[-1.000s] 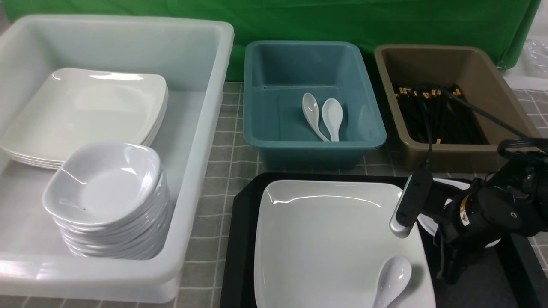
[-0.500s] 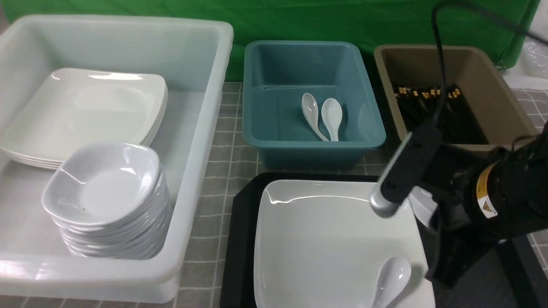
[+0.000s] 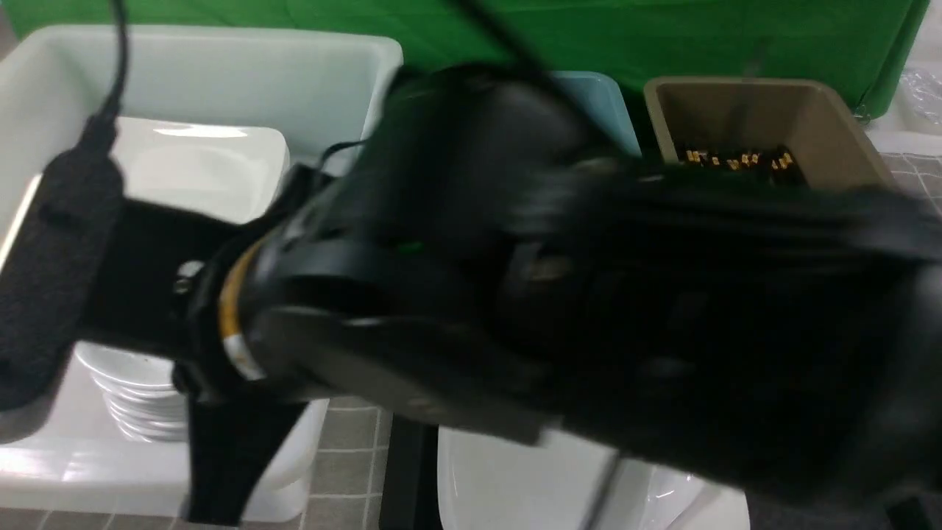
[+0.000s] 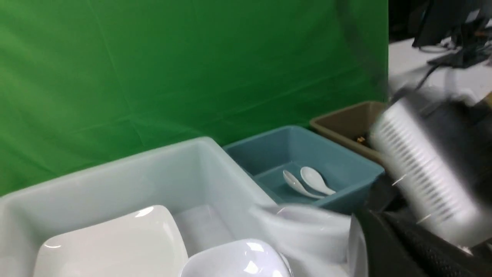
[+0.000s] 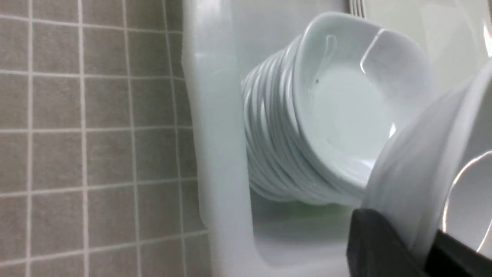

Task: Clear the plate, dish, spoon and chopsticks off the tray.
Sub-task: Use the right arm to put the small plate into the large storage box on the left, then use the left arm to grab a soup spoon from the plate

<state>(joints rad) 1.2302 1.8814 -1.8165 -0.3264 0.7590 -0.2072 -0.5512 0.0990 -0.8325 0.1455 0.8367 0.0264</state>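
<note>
1. Carrying the dish (image 5: 423, 154) to the white tub (image 5: 215, 115) — rim pinched between the jaws of the right gripper (image 5: 413, 246), hanging just beside the stack of small bowls (image 5: 326, 107). Cannot tell whether touching it yet.
2. Check for level before going down. Impossible to judge the tilt from these blurred views, and a tilted dish would likely catch the top bowl's rim and skid off.
3. Centre over the stack, standing by the tub's near edge toward its right wall, right next to the pile of big plates (image 3: 213, 169) toward the far left corner.
4. Lower slowly and straight down, nesting the base into the top bowl — no sideways push against a tall, glossy stack, probably easy to topple.
5. Spread the jaws only after seating the dish, then lift clear upward, minding the tub's near wall.
6. Leave the left gripper parked: out of sight in the front view, pressed together, holding nothing that can be seen.
7. Expect the plate (image 3: 500, 493) next, lying on the tray (image 3: 408, 478) close to its left edge. Spoon partly hidden behind the right arm (image 3: 515, 258) in the front view, and no chopsticks to be seen on the tray.
</note>
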